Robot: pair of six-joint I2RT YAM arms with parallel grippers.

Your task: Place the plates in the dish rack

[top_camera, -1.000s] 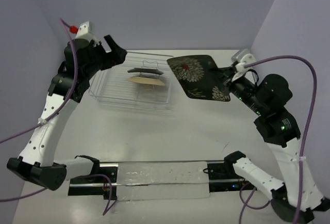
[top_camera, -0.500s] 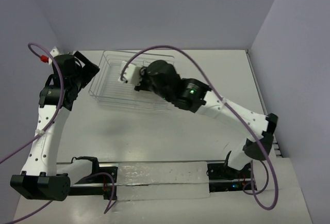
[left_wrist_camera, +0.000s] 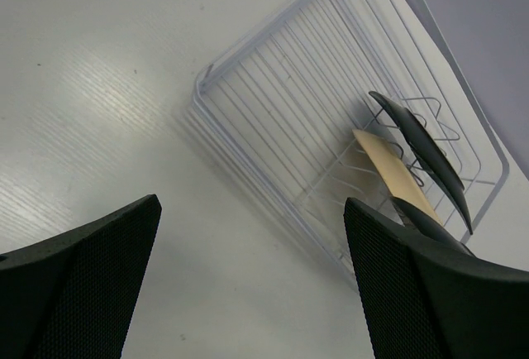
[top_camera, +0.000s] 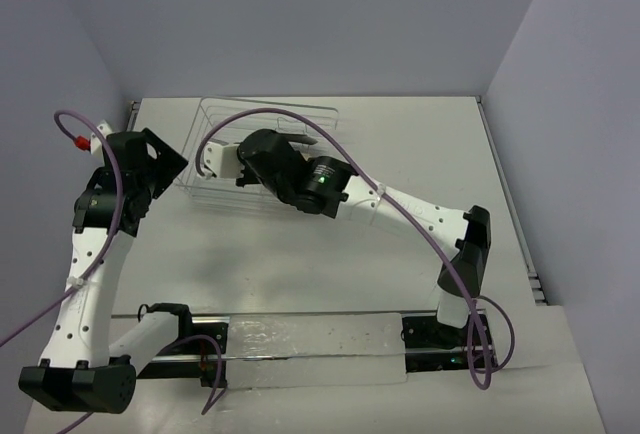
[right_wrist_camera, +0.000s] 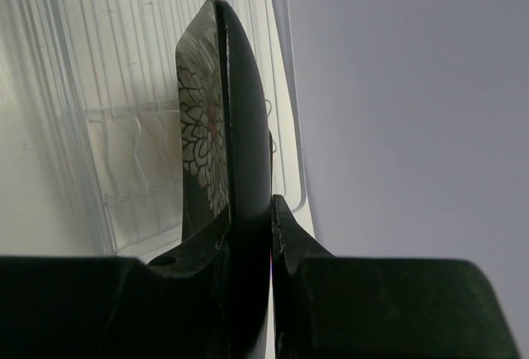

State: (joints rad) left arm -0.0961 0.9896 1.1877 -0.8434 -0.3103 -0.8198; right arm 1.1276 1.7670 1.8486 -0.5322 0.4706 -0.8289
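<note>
My right gripper [right_wrist_camera: 248, 235] is shut on the edge of the black square plate with white flowers [right_wrist_camera: 216, 127] and holds it upright, edge-on, over the clear wire dish rack [right_wrist_camera: 107, 61]. In the top view the right arm reaches across the rack [top_camera: 305, 114] and hides the plates. In the left wrist view the dark grey plate [left_wrist_camera: 417, 148] and the cream plate [left_wrist_camera: 395, 175] stand on edge among the rack's prongs [left_wrist_camera: 273, 127], with a dark edge [left_wrist_camera: 430, 222] just beside the cream plate. My left gripper [left_wrist_camera: 252, 293] is open and empty, left of the rack [top_camera: 150, 159].
The rack sits at the back of the white table [top_camera: 400, 154], near the rear wall. The left half of the rack [left_wrist_camera: 281, 102] holds nothing. A rail with the arm bases [top_camera: 300, 339] runs along the near edge.
The right arm has swung from the right side across over the rack, carrying the black plate. The left arm has drawn back and down to the rack's left.
</note>
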